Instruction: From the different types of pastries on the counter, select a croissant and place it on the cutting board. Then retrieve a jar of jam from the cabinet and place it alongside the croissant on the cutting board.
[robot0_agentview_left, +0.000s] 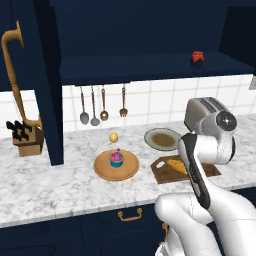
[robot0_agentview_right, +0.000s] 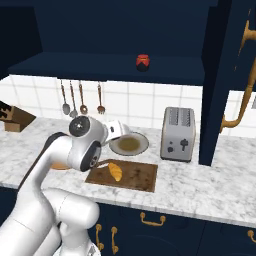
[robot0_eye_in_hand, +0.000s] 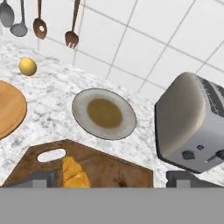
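Note:
The golden croissant (robot0_agentview_right: 115, 171) (robot0_eye_in_hand: 74, 172) lies on the dark brown cutting board (robot0_agentview_right: 137, 177) (robot0_eye_in_hand: 109, 168), near its handle hole. My gripper (robot0_eye_in_hand: 113, 179) hovers well above the board, open, its fingertips (robot0_eye_in_hand: 40, 178) wide apart and clear of the croissant. In the left base view my arm covers part of the cutting board (robot0_agentview_left: 164, 172) and the croissant (robot0_agentview_left: 175, 163). The red jar of jam (robot0_agentview_left: 198, 57) (robot0_agentview_right: 143, 62) stands on the shelf of the navy cabinet (robot0_agentview_left: 150, 67) (robot0_agentview_right: 100, 67). A pink cupcake (robot0_agentview_left: 116, 158) and a yellow bun (robot0_agentview_left: 114, 137) (robot0_eye_in_hand: 27, 66) remain on the counter (robot0_agentview_left: 50, 185).
The cupcake sits on a round light-wood plate (robot0_agentview_left: 102, 170) (robot0_eye_in_hand: 8, 109). A grey plate (robot0_agentview_left: 162, 139) (robot0_agentview_right: 129, 144) (robot0_eye_in_hand: 81, 109) lies behind the board, a toaster (robot0_agentview_left: 202, 111) (robot0_agentview_right: 178, 134) (robot0_eye_in_hand: 192, 120) to its right. Utensils (robot0_agentview_left: 102, 107) hang on the tiled wall; a knife block (robot0_agentview_left: 27, 137) stands far left.

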